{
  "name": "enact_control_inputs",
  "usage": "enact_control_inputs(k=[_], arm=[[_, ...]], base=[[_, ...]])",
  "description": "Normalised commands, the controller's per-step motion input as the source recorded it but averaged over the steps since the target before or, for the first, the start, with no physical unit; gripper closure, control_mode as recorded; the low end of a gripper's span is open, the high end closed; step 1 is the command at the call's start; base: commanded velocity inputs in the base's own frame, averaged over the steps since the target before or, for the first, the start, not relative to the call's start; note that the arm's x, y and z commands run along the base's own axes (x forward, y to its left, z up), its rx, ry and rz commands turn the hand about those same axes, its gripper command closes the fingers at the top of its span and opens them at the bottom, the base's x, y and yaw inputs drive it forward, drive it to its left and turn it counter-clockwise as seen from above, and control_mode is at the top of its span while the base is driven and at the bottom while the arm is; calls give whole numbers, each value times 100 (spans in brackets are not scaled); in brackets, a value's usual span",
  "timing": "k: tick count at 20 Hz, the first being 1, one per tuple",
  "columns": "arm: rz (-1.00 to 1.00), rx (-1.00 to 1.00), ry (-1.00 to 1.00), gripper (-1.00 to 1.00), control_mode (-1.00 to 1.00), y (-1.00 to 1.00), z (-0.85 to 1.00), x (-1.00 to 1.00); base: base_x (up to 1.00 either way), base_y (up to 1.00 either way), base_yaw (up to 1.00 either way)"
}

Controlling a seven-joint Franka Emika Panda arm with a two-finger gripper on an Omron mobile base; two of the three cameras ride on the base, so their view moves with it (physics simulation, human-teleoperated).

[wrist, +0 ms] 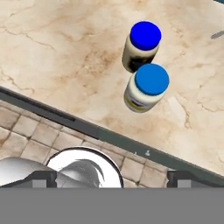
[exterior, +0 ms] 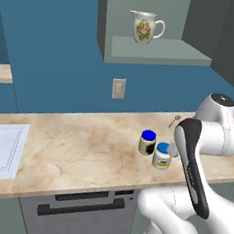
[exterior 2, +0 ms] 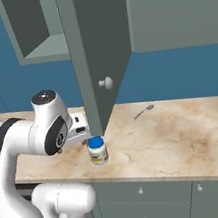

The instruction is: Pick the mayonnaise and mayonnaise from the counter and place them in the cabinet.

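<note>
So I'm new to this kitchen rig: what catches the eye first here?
Two small mayonnaise jars stand close together near the counter's front edge: the deep-blue-lidded jar behind, the pale-blue-lidded jar nearer the edge. Above, a floral pitcher sits on the open cabinet's shelf.

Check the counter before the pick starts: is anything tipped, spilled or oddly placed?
Nothing stands out. Both mayonnaise jars stand upright, lids on, close together on the counter. A spoon lies behind them, and a pitcher stands upright in the open cabinet.
</note>
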Motion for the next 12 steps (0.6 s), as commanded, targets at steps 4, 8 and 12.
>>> enact_control_inputs(k=[4, 8, 12], arm=[[0, 0, 0, -100, -100, -12, -24, 38], [0, 0, 0, -100, -100, -7, -41, 27], [0, 0, 0, -100, -100, 0, -47, 15]], base=[[0, 0, 0], [0, 0, 0], [0, 0, 0]])
